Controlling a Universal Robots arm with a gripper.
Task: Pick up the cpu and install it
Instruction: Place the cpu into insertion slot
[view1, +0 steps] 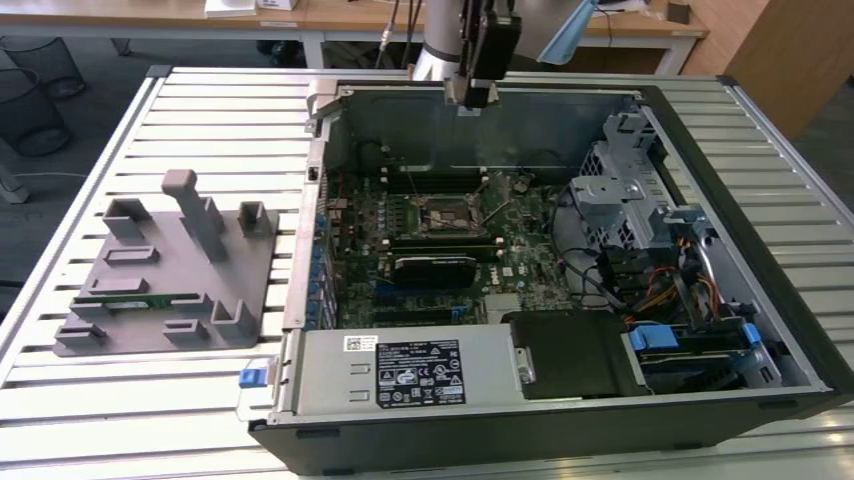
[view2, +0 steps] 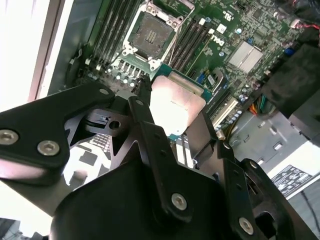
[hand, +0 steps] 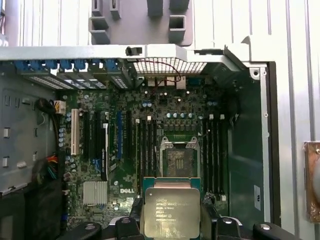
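Note:
My gripper (view1: 471, 97) hangs over the far wall of the open computer case (view1: 315, 210), shut on the cpu. In both wrist views the cpu (hand: 171, 212) (view2: 177, 102), a flat square chip with a shiny silver top and a thin green edge, sits clamped between the black fingers (hand: 136, 216), and the gripper (hand: 171, 222) (view2: 175, 117) grips it by two opposite sides. The motherboard socket (view1: 447, 212) (hand: 178, 161) (view2: 150, 34) lies below with its metal frame open and its square of contacts bare. The cpu is held well above the board, apart from the socket.
Memory slots (hand: 212, 155) flank the socket. A heatsink (hand: 95, 192), a power supply (view1: 400, 370) and a drive cage (view1: 627, 190) crowd the case. On the slatted table, at the exterior view's left, a grey fixture (view1: 174, 270) holds a green memory stick (view1: 140, 297).

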